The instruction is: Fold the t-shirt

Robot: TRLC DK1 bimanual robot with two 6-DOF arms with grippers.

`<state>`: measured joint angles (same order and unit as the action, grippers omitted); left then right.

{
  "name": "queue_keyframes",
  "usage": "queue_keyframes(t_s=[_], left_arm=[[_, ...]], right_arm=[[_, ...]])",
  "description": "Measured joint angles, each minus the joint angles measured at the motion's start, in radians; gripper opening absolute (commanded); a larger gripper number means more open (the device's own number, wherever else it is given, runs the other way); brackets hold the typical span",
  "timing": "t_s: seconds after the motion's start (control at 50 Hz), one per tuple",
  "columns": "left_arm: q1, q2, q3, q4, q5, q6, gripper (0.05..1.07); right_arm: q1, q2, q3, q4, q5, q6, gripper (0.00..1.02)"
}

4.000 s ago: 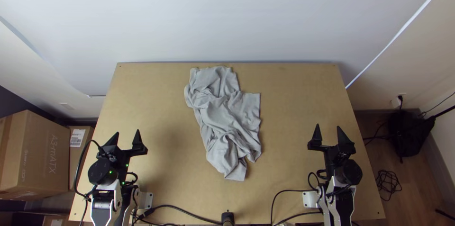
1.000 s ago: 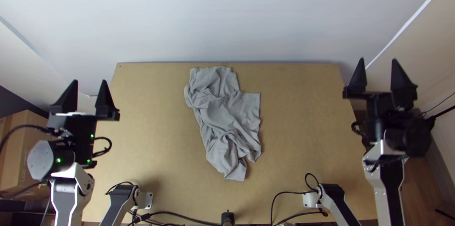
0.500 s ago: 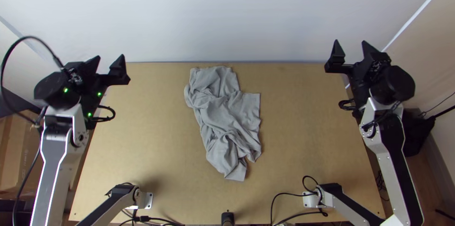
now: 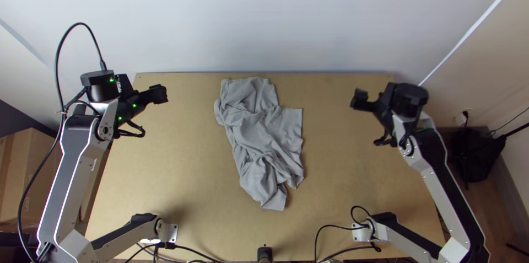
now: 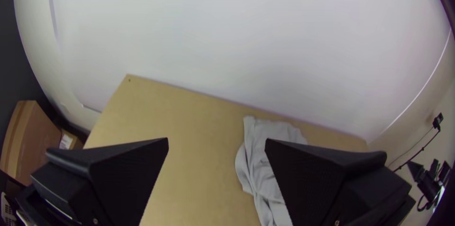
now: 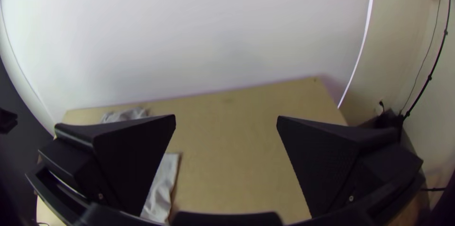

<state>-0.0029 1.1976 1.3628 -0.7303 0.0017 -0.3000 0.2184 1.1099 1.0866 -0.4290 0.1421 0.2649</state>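
Top view: the shirt (image 4: pixel 262 130) lies bunched mid-table (image 4: pixel 176 180), between the left gripper (image 4: pixel 159 94) and the right gripper (image 4: pixel 361 100). A box (image 4: pixel 19 169), contents hidden, stands left of the table. Left wrist view: the left gripper (image 5: pixel 216 141) has its fingers wide apart. Right wrist view: the right gripper (image 6: pixel 226 116) is likewise spread.

Your left arm's silver-grey links (image 4: pixel 70 183) run outward from the base to a low outer elbow, then up the top view to a black round wrist housing (image 4: pixel 101 86) with green lights, a black cable (image 4: pixel 57 75) arching beside it. Its black two-fingered gripper (image 4: pixel 143 90) has its wide flat fingers (image 5: pixel 125 178) spread well apart. Your right arm's silver-grey and black links (image 4: pixel 449 186) bend likewise, the forearm slanting inward to a black wrist (image 4: pixel 411 96). Its matching black gripper (image 4: pixel 374 98) also stands wide open.
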Motion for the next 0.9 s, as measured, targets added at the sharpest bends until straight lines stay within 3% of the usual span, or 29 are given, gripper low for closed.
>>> queue_keyframes(t_s=[0.26,0.32,0.46,0.54,0.76,0.9], left_arm=[[0.023,0.0,-0.029,-0.105,0.108,-0.051,1.03],[0.04,0.0,-0.035,-0.135,0.149,-0.072,1.03],[0.081,-0.002,-0.054,-0.148,0.22,-0.093,1.03],[0.103,-0.005,-0.069,-0.151,0.253,-0.094,1.03],[0.15,-0.022,-0.11,-0.155,0.306,-0.097,1.03],[0.156,-0.038,-0.127,-0.159,0.312,-0.097,1.03]], right_arm=[[0.142,-0.024,-0.16,-0.067,-0.013,0.143,0.98],[0.154,-0.024,-0.175,-0.076,-0.066,0.21,0.98],[0.153,-0.023,-0.229,-0.097,-0.285,0.413,0.98],[0.155,-0.008,-0.256,-0.104,-0.344,0.487,0.98],[0.209,0.122,-0.264,-0.108,-0.4,0.544,0.98],[0.256,0.234,-0.263,-0.108,-0.424,0.547,0.92]])
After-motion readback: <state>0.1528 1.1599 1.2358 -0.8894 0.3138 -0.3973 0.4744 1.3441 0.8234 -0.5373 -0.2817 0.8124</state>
